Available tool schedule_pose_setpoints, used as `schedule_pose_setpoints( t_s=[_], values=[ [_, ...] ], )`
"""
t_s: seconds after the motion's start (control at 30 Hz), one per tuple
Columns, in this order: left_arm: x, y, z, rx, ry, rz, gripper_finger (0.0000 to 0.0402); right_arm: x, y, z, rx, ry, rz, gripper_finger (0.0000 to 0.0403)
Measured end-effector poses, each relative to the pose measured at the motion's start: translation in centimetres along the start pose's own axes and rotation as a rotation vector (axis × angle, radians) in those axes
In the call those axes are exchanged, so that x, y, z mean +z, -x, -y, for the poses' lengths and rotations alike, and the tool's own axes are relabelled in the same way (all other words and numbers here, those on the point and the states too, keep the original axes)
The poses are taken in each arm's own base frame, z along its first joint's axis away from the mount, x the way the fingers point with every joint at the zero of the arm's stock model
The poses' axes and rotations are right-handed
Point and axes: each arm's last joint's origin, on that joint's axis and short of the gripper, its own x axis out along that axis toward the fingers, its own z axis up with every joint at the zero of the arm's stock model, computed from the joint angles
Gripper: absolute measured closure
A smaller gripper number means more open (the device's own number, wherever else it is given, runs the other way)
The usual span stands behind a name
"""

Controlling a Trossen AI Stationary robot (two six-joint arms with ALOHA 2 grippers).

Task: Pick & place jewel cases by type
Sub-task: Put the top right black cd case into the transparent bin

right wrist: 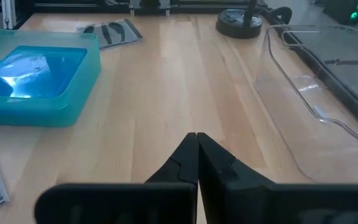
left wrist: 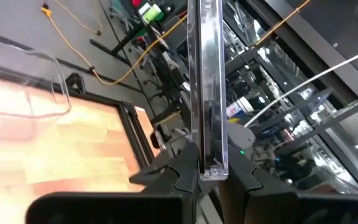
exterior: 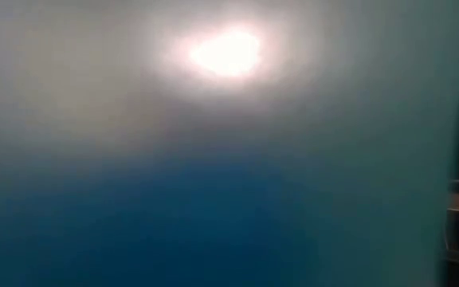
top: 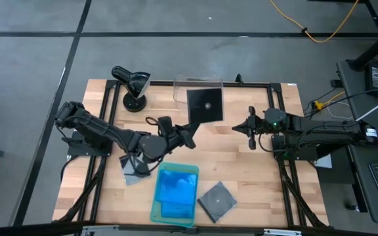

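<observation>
My left gripper (top: pixel 188 133) is shut on a dark grey jewel case (top: pixel 205 105) showing a disc, held in the air by the clear bin (top: pixel 195 82) at the far middle. In the left wrist view the case (left wrist: pixel 207 81) shows edge-on. Blue jewel cases (top: pixel 176 187) lie flat in the pale green tray (top: pixel 155 211) at the near middle. One dark case (top: pixel 216 200) lies flat on the table right of the tray, and another (top: pixel 134 173) lies under my left arm. My right gripper (top: pixel 250 129) hangs shut at the right, over bare wood. My left gripper pinches the dark case at its near edge (left wrist: pixel 212 167), one finger (left wrist: pixel 182 171) on each flat face. The fingers come level from the table's near left. The case reaches away from the fingers, lifted clear of the table, its broad face showing from above.
A black lamp stand (top: pixel 134 84) sits at the far left. A blurred blue-green surface (exterior: pixel 213 199) fills the low view. Bare wood lies between the tray, the bin (right wrist: pixel 316 81) and my right gripper (right wrist: pixel 197 149).
</observation>
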Motion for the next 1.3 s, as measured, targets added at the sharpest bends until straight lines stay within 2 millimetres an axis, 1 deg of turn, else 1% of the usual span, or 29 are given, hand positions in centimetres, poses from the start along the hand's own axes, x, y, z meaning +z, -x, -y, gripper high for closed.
schedule_pose_setpoints(
  t_s=[0.1, 0.2, 0.47, 0.67, 0.87, 1.1, 1.23, 1.3],
  values=[
    [0.6, -1.1, -0.4, 0.008, -0.023, 0.009, 0.0377, 0.0, 0.0, 0.0, 0.000, 0.020, 0.004, 0.0399],
    [1.5, -2.8, -0.9, 0.008, -0.035, 0.002, 0.0377, 0.2, 0.0, 0.0, -0.002, 0.032, 0.022, 0.0399],
    [5.1, -8.0, -3.4, 0.005, -0.061, -0.029, 0.0377, 0.7, 0.0, 0.1, -0.012, 0.057, 0.073, 0.0396],
    [7.9, -11.2, -6.5, 0.081, -0.136, -0.095, 0.0376, 0.8, 0.0, 0.1, -0.016, 0.059, 0.081, 0.0391],
    [9.9, -12.8, -10.3, 0.261, -0.250, -0.181, 0.0376, 0.8, 0.0, 0.4, -0.037, 0.068, 0.079, 0.0390],
    [10.5, -13.8, -14.2, 0.336, -0.247, -0.238, 0.0376, 0.7, 0.1, 0.8, -0.058, 0.060, 0.077, 0.0389],
    [9.4, -14.4, -16.0, 0.363, -0.210, -0.272, 0.0376, 0.7, 0.1, 0.9, -0.067, 0.056, 0.077, 0.0389],
    [8.9, -15.0, -16.4, 0.343, -0.183, -0.282, 0.0376, 0.7, 0.1, 1.0, -0.072, 0.056, 0.075, 0.0392]
  ],
)
